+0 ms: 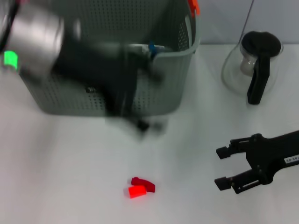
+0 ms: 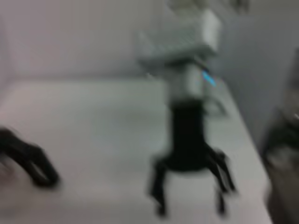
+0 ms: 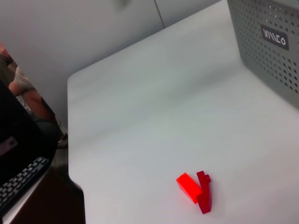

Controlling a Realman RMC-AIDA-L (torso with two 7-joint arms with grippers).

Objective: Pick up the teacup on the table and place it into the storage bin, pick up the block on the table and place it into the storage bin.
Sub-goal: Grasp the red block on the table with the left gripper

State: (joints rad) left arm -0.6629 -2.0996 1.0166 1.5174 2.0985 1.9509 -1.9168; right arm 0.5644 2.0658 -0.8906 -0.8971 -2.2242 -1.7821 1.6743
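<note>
Right gripper (image 1: 223,167) is hovering low over the white surface (image 1: 70,177) at the robot's right, its black fingers spread apart and holding nothing. Left gripper (image 1: 142,123) is appearing only as a motion-blurred dark shape in front of the storage bin (image 1: 60,100); whether its fingers are apart or together cannot be told. That grey perforated bin is standing at the far side of the surface, an orange-red clip (image 1: 193,6) showing on its rim. A bright red block (image 1: 141,188) is lying on the surface well in front of the bin. A glass carafe (image 1: 252,65) with a black handle is standing beside the bin.
</note>
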